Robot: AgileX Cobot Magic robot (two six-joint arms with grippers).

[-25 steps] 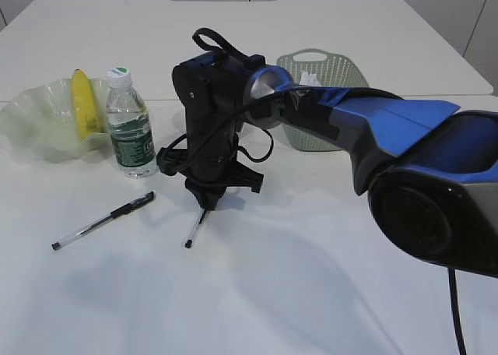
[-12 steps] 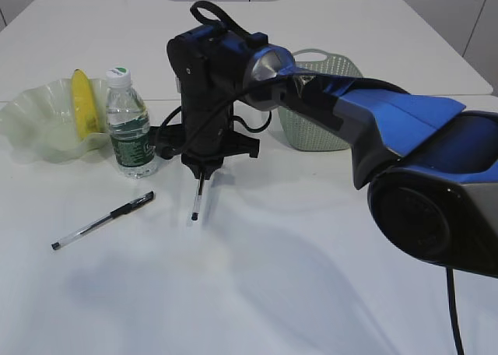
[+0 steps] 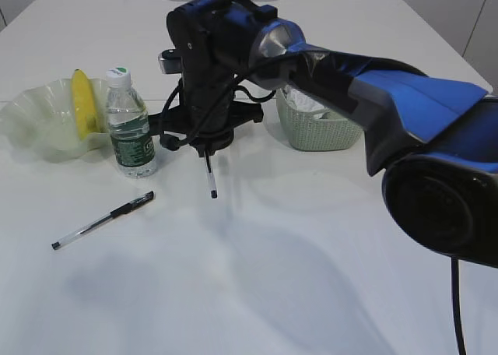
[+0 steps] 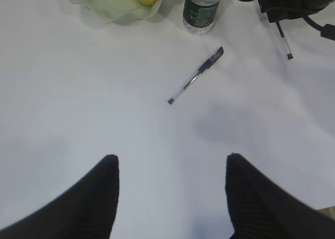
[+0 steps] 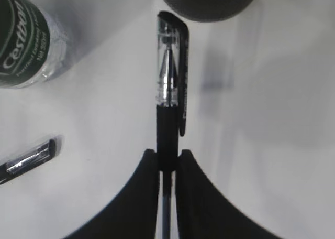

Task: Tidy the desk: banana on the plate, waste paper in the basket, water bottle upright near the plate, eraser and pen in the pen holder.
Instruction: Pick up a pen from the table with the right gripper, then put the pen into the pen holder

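Nearest, the left end effector (image 4: 170, 197) hangs with its jaws apart over bare counter (image 3: 257, 293). A second pen (image 3: 103, 220) lies loose ahead. Further on, the right end effector (image 3: 207, 149) is clamped on a pen (image 3: 210, 176), dangling clear of the surface beside the water bottle (image 3: 128, 125). Banana (image 3: 84, 102) sits in the plate (image 3: 31, 117), paper in the basket (image 3: 315, 121). Next, probably: carry it to the pen holder, hidden here.

exterior: front, slanting down | wrists: downward, sharing water bottle (image 4: 203, 8)
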